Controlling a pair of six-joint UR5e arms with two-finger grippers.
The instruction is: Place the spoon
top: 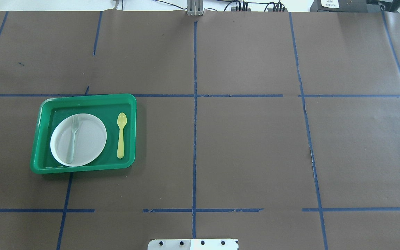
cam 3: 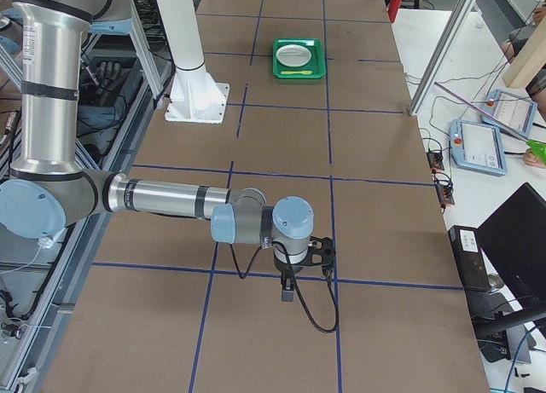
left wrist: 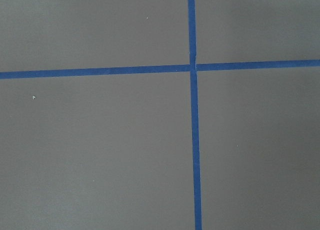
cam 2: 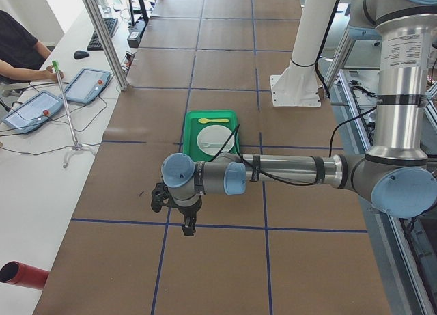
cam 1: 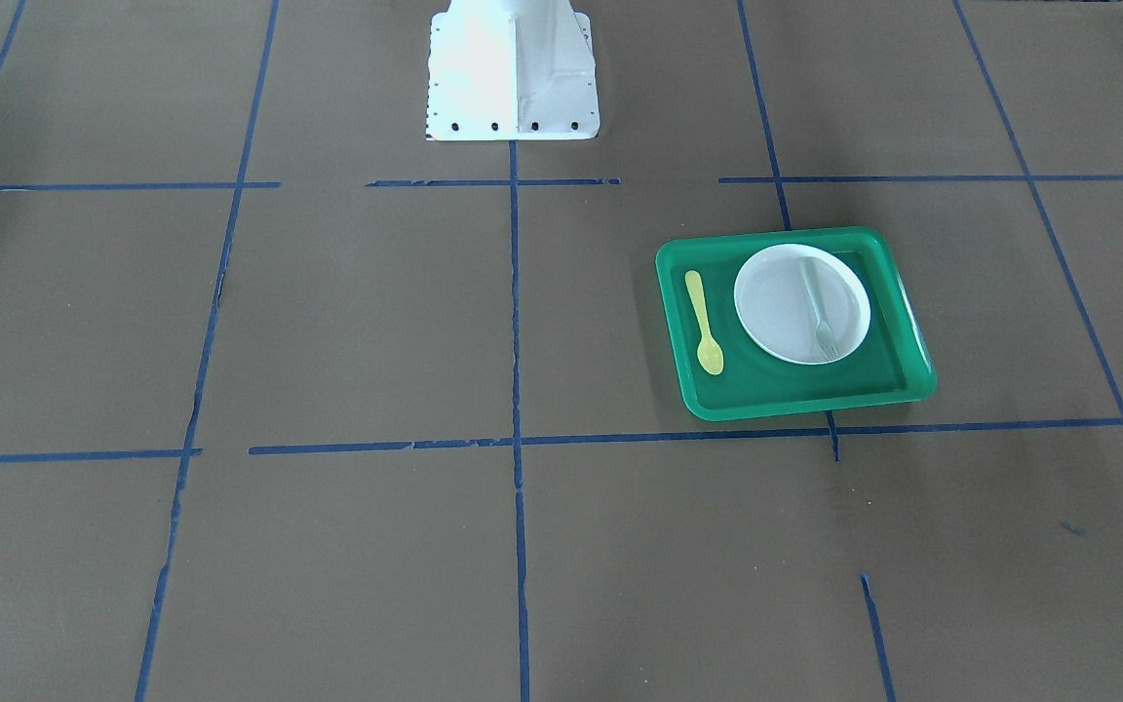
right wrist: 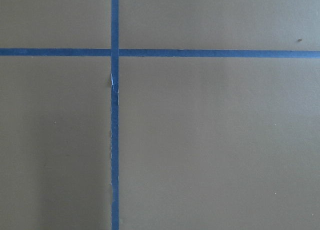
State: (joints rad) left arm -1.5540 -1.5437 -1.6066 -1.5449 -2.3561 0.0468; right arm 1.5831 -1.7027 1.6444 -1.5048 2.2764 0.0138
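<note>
The yellow spoon [cam 1: 704, 322] lies flat in a green tray [cam 1: 795, 408], beside a white plate [cam 1: 776, 302] that carries a pale grey-green fork [cam 1: 818, 312]. In the overhead view the spoon [top: 121, 134] is right of the plate [top: 89, 139], bowl end pointing away from the robot. My left gripper [cam 2: 186, 226] hangs over bare table well short of the tray [cam 2: 188, 134]; I cannot tell if it is open. My right gripper [cam 3: 287, 291] hangs over bare table far from the tray [cam 3: 277, 60]; I cannot tell its state either. Both wrist views show only brown table and blue tape.
The robot's white base [cam 1: 513, 73] stands at the table's robot-side edge. Blue tape lines [top: 194, 139] divide the brown table into squares. A side bench with tablets [cam 2: 85, 84] and a seated person lies beyond the table's far edge, past a metal post [cam 2: 102, 35].
</note>
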